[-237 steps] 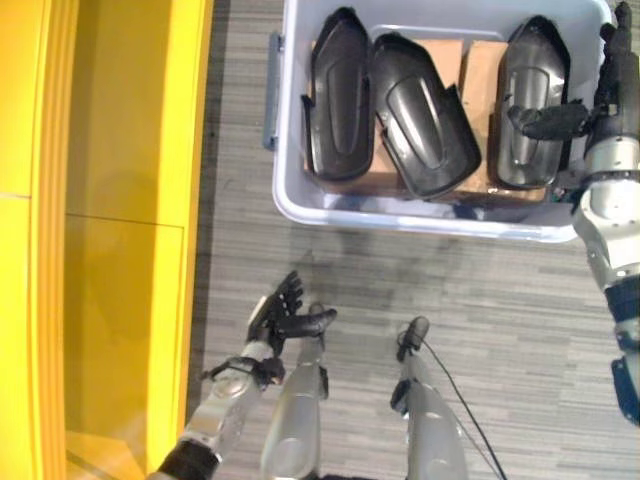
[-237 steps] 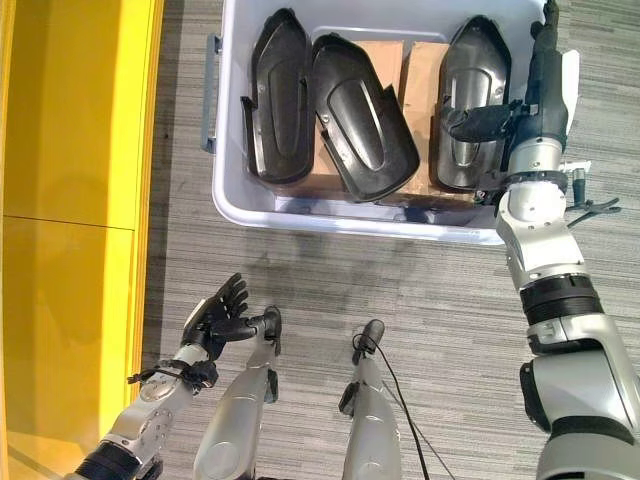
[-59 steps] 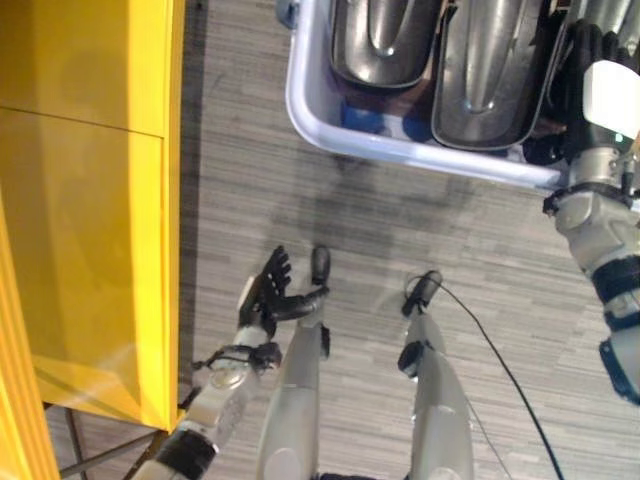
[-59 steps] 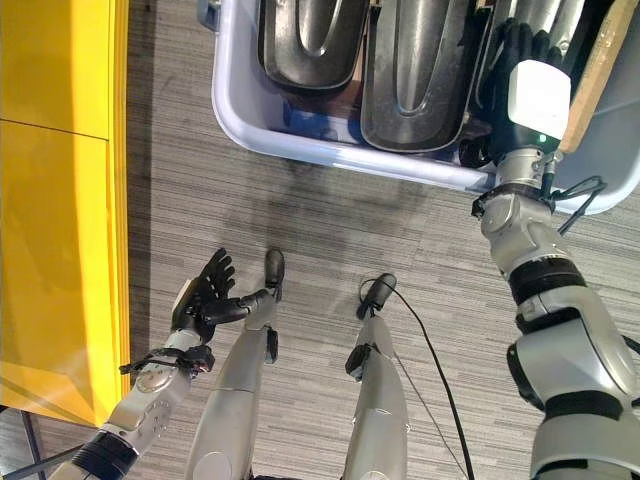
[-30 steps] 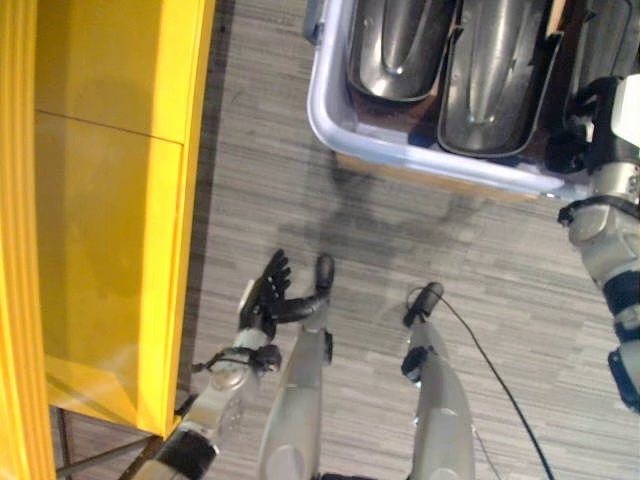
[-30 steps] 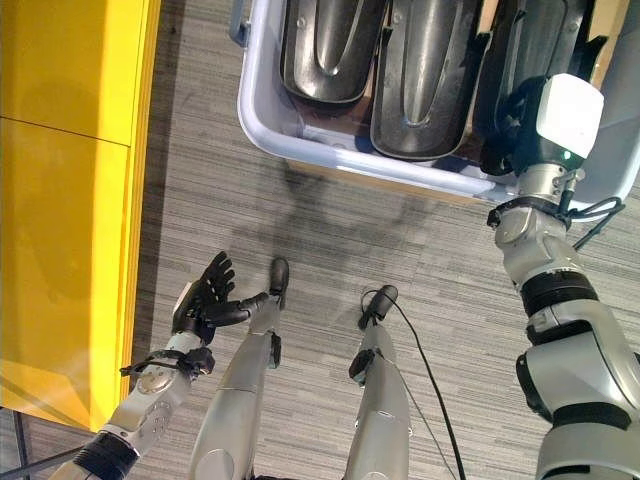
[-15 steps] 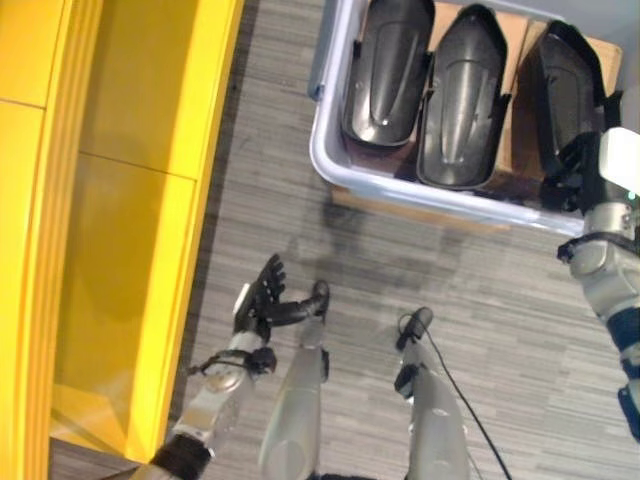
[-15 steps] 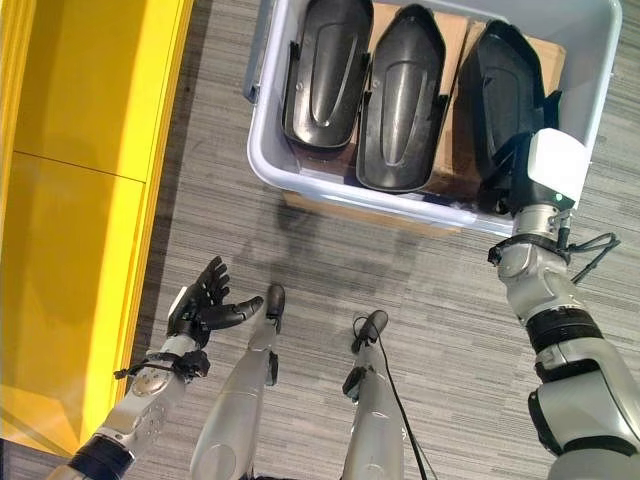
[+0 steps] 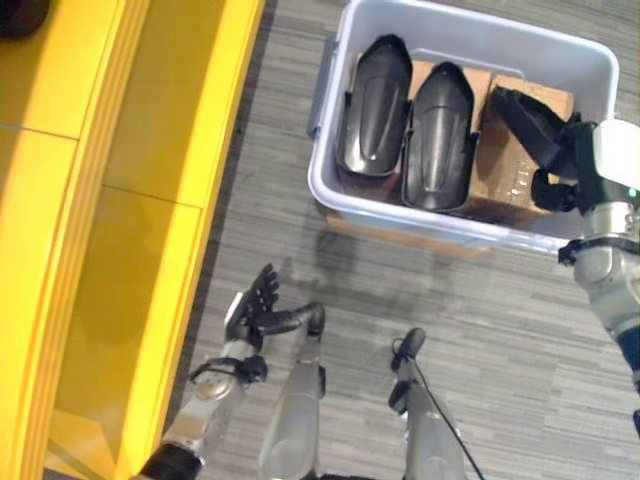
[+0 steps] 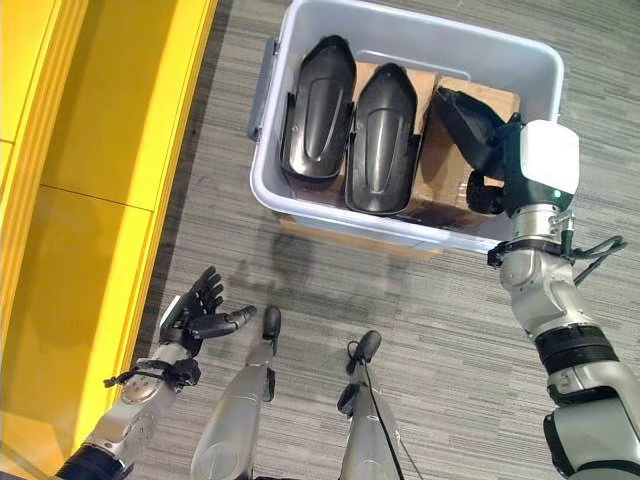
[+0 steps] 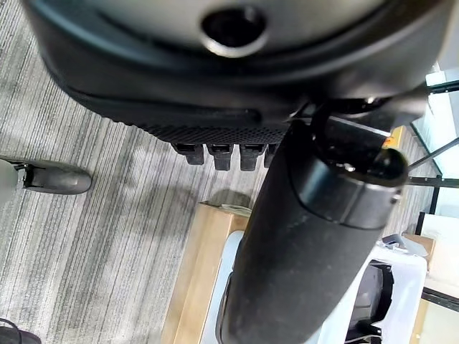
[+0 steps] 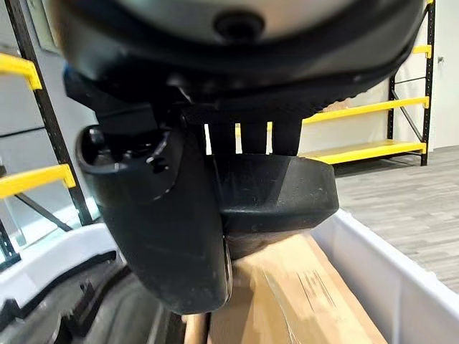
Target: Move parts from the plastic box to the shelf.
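Two parts (image 10: 348, 122) lie side by side in the plastic box (image 10: 330, 222), right of the shelf (image 10: 110, 150).

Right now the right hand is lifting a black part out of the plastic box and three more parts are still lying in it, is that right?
Not quite. The right hand does hold a black part raised over the plastic box, but two more parts lie in it, not three. The right eye view shows this.

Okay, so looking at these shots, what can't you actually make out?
- Eye views: the right hand covers the near end of the lifted black part, so its hold is hidden.
- Eye views: the cardboard boxes under the parts hide most of the plastic box bottom.
- Left wrist view: the left hand blocks most of the box.
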You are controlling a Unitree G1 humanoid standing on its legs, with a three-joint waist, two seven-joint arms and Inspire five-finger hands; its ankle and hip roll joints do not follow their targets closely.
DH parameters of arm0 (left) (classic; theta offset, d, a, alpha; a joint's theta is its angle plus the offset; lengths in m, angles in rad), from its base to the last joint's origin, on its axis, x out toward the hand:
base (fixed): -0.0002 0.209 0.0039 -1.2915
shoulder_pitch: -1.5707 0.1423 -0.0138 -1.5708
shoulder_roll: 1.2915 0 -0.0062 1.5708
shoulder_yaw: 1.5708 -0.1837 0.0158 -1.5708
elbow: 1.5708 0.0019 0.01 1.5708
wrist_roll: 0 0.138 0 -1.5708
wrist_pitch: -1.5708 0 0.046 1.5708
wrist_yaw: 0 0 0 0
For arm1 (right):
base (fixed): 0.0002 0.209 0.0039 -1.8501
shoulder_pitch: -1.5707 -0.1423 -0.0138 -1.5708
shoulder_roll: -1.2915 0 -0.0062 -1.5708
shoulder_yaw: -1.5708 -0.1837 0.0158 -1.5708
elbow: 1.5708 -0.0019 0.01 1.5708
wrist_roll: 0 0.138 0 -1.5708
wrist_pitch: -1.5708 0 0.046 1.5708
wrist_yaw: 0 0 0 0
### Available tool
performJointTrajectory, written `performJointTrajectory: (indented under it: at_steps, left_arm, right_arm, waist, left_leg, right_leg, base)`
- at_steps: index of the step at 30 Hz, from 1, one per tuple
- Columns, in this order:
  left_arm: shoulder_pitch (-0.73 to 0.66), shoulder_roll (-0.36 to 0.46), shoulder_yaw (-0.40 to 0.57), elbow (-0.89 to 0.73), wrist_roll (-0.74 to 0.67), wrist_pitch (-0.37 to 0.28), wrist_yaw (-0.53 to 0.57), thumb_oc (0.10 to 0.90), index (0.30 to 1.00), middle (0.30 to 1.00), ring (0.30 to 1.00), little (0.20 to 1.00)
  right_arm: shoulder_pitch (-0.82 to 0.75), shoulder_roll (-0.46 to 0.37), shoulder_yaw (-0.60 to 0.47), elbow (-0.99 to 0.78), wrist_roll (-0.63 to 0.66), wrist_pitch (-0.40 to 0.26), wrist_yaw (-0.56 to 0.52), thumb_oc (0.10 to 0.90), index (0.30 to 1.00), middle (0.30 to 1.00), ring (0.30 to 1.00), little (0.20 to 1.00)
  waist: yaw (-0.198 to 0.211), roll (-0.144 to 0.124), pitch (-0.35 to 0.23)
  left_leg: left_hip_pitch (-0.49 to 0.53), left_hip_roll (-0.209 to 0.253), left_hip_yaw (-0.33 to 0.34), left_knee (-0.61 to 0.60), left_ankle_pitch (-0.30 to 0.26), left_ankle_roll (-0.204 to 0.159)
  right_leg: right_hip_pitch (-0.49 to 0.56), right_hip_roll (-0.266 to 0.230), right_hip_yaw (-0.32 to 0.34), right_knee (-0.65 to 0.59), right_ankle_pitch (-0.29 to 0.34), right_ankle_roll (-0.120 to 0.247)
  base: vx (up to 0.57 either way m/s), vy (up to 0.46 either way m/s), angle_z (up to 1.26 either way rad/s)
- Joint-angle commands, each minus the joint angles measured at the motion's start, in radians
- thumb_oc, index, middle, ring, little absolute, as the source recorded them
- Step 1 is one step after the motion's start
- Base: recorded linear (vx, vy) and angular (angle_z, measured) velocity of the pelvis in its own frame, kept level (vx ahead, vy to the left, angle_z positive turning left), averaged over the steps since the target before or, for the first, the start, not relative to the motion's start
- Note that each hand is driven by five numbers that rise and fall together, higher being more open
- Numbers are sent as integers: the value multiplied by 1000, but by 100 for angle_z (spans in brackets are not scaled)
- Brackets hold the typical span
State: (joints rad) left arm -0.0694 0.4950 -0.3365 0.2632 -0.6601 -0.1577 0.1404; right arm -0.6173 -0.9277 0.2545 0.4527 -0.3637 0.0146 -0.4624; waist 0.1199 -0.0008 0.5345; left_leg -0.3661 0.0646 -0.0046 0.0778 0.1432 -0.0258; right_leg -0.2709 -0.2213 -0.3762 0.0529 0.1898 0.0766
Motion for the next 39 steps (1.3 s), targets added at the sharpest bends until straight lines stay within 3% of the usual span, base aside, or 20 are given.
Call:
performJointTrajectory:
  at_steps: [1,14,24,32,39]
  left_arm:
    - [45,0,11,-47,25,-43,-34,900,1000,1000,1000,1000]
    - [146,-19,80,-49,65,1,-77,900,1000,1000,1000,1000]
    - [210,-47,135,-45,99,18,-98,900,1000,1000,1000,1000]
    - [255,-84,187,-32,103,16,-84,900,1000,1000,1000,1000]
    - [283,-121,211,-32,71,9,-60,900,1000,1000,1000,1000]
  right_arm:
    - [-21,-133,-94,-75,-52,-29,-67,400,300,300,300,300]
    - [226,-66,-257,-282,-115,-59,-12,400,300,300,300,300]
    - [363,-24,-331,-390,-143,-83,51,400,300,300,300,300]
    - [330,41,-239,-443,-138,-118,104,400,300,300,300,300]
    - [192,105,-106,-443,-95,-146,116,400,300,300,300,300]
  waist:
    - [5,-27,-148]
    - [-13,-47,-290]
    - [-21,-46,-396]
    - [-9,-44,-443]
    - [26,-43,-435]
  left_leg:
    - [30,19,-1,-44,-4,-10]
    - [158,24,10,-87,-21,-7]
    - [248,36,32,-160,-10,-20]
    - [312,74,58,-155,-20,-26]
    - [316,148,48,-129,28,-67]
  right_leg:
    - [39,-32,-3,115,-142,70]
    - [168,-20,-8,42,-142,83]
    - [248,1,-7,-23,-134,89]
    - [283,34,28,-8,-178,67]
    - [306,114,39,-13,-226,17]
  base:
    - [46,-5,1]
    - [35,-12,-1]
    - [34,-19,-4]
    - [4,-63,-11]
    - [-66,-169,-14]
